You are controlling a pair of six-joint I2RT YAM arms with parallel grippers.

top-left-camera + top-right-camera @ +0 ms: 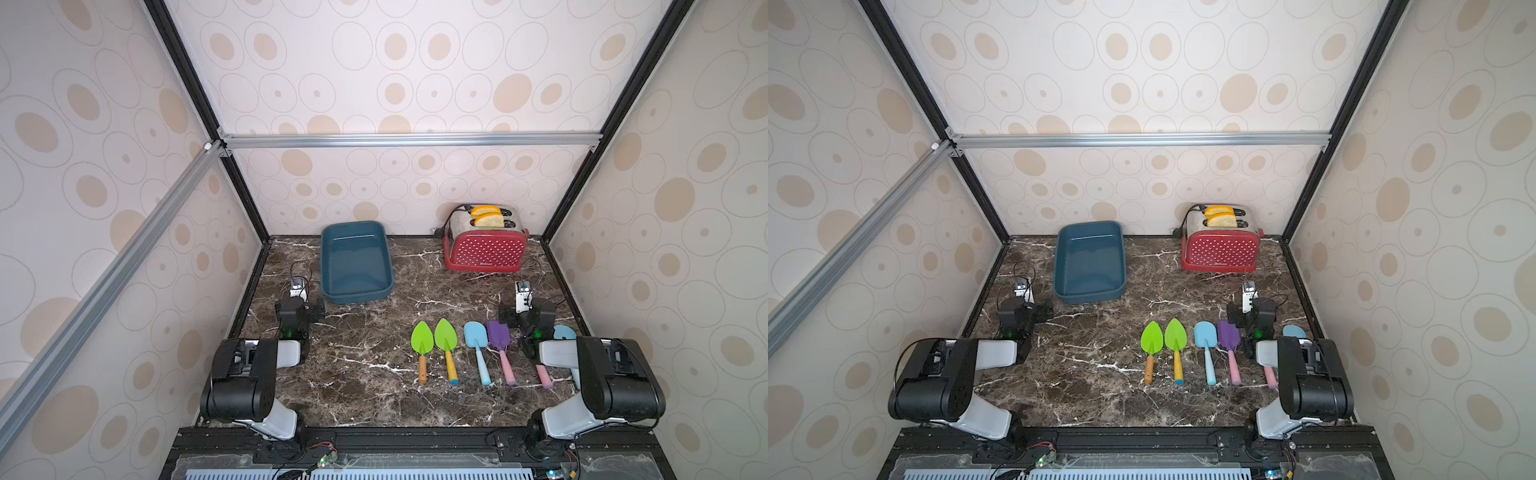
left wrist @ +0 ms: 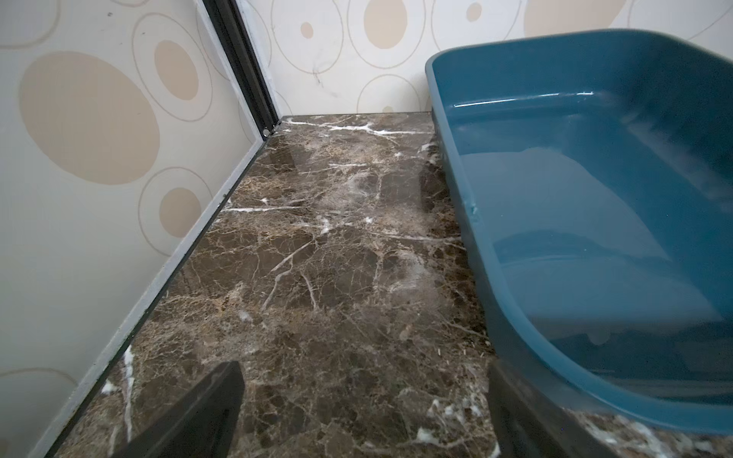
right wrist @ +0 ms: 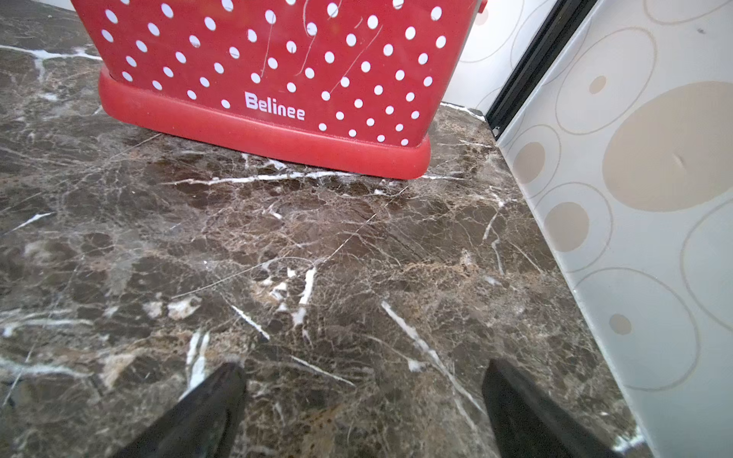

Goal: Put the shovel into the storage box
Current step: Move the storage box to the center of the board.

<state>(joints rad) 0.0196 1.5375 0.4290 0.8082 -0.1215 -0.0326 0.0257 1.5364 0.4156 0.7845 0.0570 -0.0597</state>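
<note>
Both grippers are idle. The left gripper (image 2: 365, 416) has its fingers spread wide over bare marble-look tabletop (image 2: 337, 257), nothing between them, just beside the storage box (image 2: 595, 198). The right gripper (image 3: 365, 412) is the same deal: spread wide, empty, facing the red polka-dot toaster (image 3: 277, 71).

So I'd say the job hasn't started. The shovels lie in a neat row at the near right of the tabletop, handles toward the robot: a green trowel with an orange handle (image 1: 422, 338), a green trowel with a yellow handle (image 1: 445, 337), a light blue shovel (image 1: 474, 336), a purple shovel (image 1: 498, 337) with a pink handle, and two more half hidden under the right arm, one with a pink handle, one with a light blue blade and handle. The box sits empty at the far left in both top views, well apart from the row.

My guess for the next move: the right arm is closest, so it has to swing over the row, drop onto one handle, close, then carry it across to the box. Task doesn't say which shovel, mind.

Surface is glossy dark brown with white veins. Cream wallpaper (image 1: 415, 50) with beige ovals all round, aluminium bars (image 1: 411, 139) on the frame.
</note>
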